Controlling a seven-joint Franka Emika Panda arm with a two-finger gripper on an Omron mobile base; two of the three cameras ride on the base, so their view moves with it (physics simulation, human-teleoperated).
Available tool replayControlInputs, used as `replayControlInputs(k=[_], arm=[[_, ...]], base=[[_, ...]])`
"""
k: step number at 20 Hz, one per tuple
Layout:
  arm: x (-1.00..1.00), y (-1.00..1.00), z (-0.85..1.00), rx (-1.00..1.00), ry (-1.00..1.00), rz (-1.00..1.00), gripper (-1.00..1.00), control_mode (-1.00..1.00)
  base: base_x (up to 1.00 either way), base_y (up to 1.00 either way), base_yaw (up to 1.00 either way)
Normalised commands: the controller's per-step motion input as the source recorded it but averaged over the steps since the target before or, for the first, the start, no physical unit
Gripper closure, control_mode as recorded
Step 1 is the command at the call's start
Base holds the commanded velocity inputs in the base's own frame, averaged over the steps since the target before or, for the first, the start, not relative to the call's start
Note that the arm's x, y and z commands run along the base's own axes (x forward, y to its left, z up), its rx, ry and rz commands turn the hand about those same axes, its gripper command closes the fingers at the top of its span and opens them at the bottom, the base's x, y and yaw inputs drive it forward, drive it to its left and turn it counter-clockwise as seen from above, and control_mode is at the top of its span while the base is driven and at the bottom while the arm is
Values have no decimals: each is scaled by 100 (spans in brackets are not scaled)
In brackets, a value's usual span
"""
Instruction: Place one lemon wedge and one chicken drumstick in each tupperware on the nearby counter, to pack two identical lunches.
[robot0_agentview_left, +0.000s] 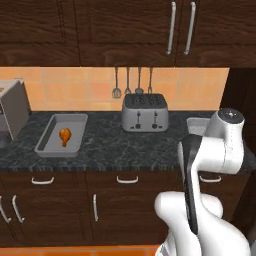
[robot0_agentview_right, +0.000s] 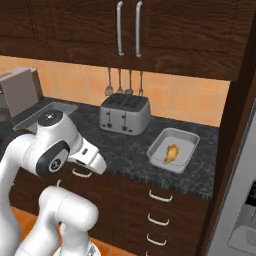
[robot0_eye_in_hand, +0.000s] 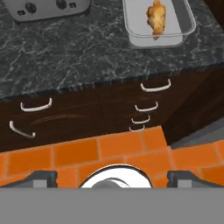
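One light-grey tupperware (robot0_agentview_left: 50, 131) lies on the left of the black counter (robot0_agentview_left: 125, 145) with a chicken drumstick (robot0_agentview_left: 65, 136) inside. The other tupperware (robot0_agentview_right: 186, 156) (robot0_eye_in_hand: 139, 24) lies right of the toaster and also holds a chicken drumstick (robot0_agentview_right: 171, 153) (robot0_eye_in_hand: 156, 17); my arm partly covers this tupperware (robot0_agentview_left: 196, 125) in the left base view. My gripper (robot0_eye_in_hand: 113, 179) is open and holds nothing. It hangs in front of the counter (robot0_eye_in_hand: 78, 52), over the orange floor. The lemon wedge is out of view.
A steel toaster (robot0_agentview_left: 145, 112) (robot0_agentview_right: 124, 114) stands mid-counter between the containers. A grey appliance (robot0_agentview_left: 12, 107) sits at the counter's left end. Dark drawers with silver handles (robot0_eye_in_hand: 155, 86) front the counter. A tall dark cabinet (robot0_agentview_right: 235, 125) bounds the right end.
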Motion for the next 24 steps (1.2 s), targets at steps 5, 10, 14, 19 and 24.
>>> replayControlInputs(k=[5, 10, 14, 19, 24], arm=[[0, 0, 0, 0, 0, 0, -100, 100], [0, 0, 0, 0, 0, 0, -100, 100], [0, 0, 0, 0, 0, 0, -100, 100], [0, 0, 0, 0, 0, 0, -100, 100], [0, 0, 0, 0, 0, 0, -100, 100]], base=[[-98, -5, -34], [-58, -21, -64], [-9, -57, -63], [25, -71, -46], [49, -94, -7]])
